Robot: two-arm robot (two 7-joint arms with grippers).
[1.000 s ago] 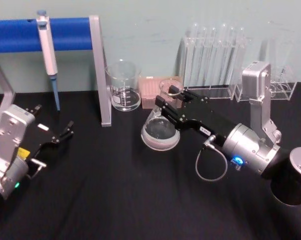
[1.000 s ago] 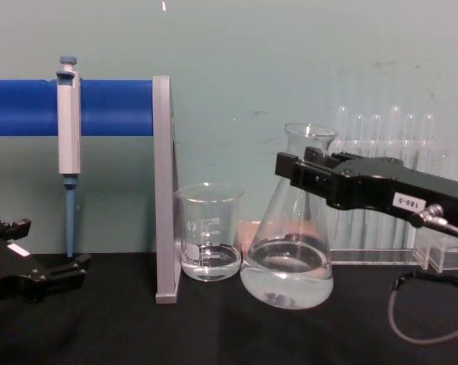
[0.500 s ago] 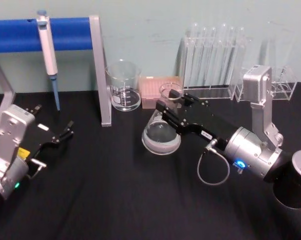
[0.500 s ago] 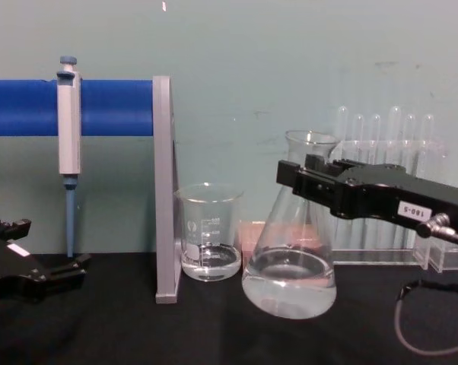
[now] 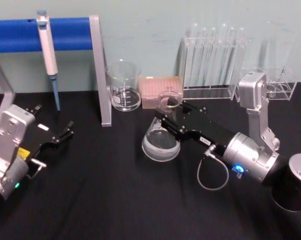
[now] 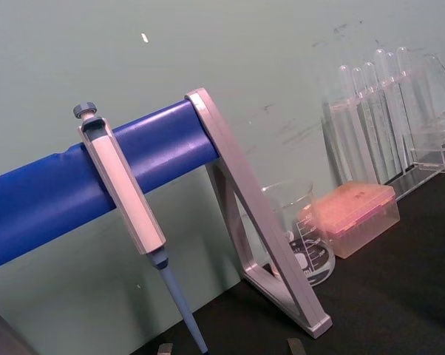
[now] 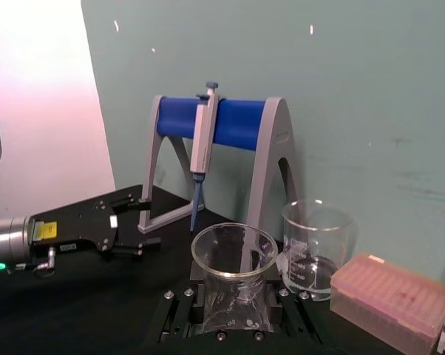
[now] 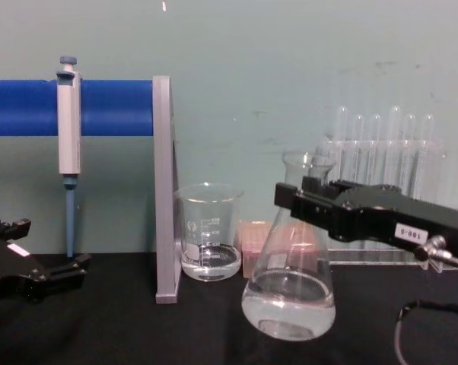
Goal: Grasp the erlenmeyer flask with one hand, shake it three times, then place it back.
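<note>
The erlenmeyer flask (image 5: 160,142) is clear glass with some clear liquid in its wide base (image 8: 288,300). My right gripper (image 5: 169,114), black with a small white number label, is shut on the flask's neck just under the flared rim (image 7: 233,248). In the chest view the right gripper (image 8: 301,204) reaches in from the right and holds the flask upright. I cannot tell whether the base touches the black table (image 5: 100,200). My left gripper (image 5: 68,131) rests open at the left, far from the flask, and the chest view has it (image 8: 54,270) low at the left edge.
A glass beaker (image 5: 123,92) stands behind the flask beside a grey-and-blue pipette stand (image 5: 99,70) holding a pipette (image 5: 47,47). A pink tip box (image 5: 155,90) and a rack of test tubes (image 5: 213,60) line the back wall.
My right gripper has carried the flask lower; the base sits lower in the chest view. The left arm has not moved.
</note>
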